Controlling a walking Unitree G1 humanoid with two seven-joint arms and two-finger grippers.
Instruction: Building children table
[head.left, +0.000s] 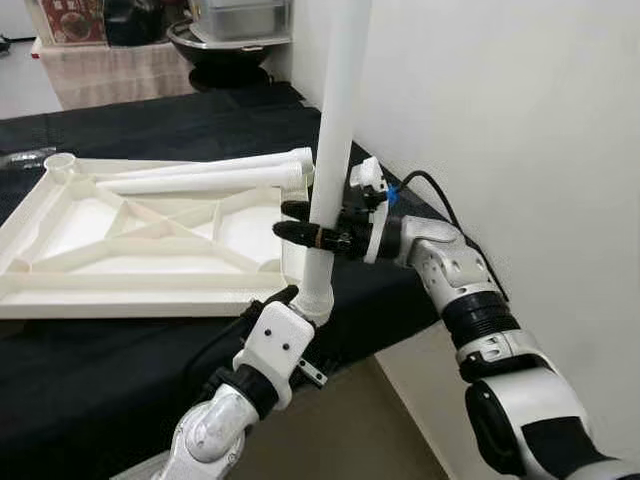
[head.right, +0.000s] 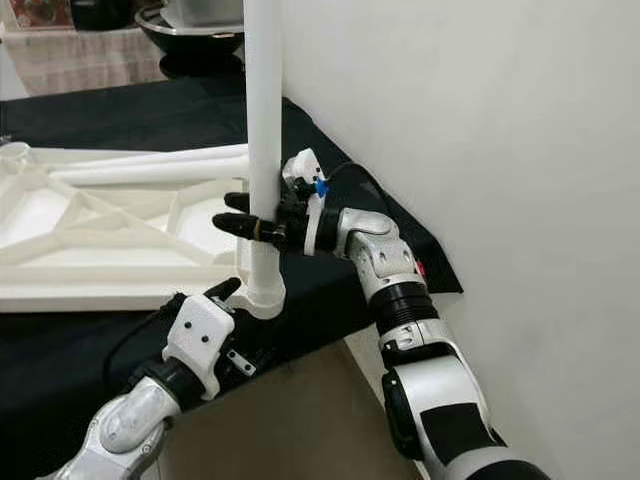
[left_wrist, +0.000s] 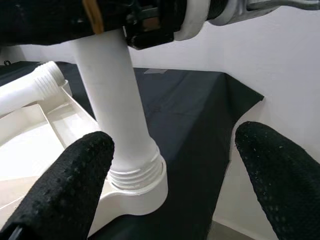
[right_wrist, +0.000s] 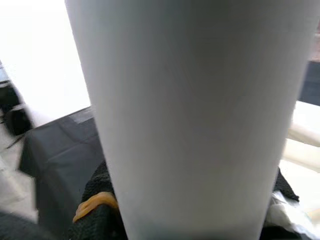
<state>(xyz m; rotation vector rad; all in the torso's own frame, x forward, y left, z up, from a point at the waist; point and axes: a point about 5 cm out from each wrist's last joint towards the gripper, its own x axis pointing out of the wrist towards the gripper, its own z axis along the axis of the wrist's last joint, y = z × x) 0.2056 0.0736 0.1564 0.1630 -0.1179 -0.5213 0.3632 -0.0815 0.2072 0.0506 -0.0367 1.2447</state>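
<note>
Right tool grips upright table leg seated in tabletop corner socket

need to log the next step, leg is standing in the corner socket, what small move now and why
Probably keep twisting the upright leg with the right gripper, shut on it. Threads still show above the corner socket, so it seems not fully seated. The left gripper sits open beside the socket.

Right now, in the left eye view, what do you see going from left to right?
Upside-down white tabletop → spare white legs lying on it → upright white leg held by the right gripper → right arm → white wall.
</note>
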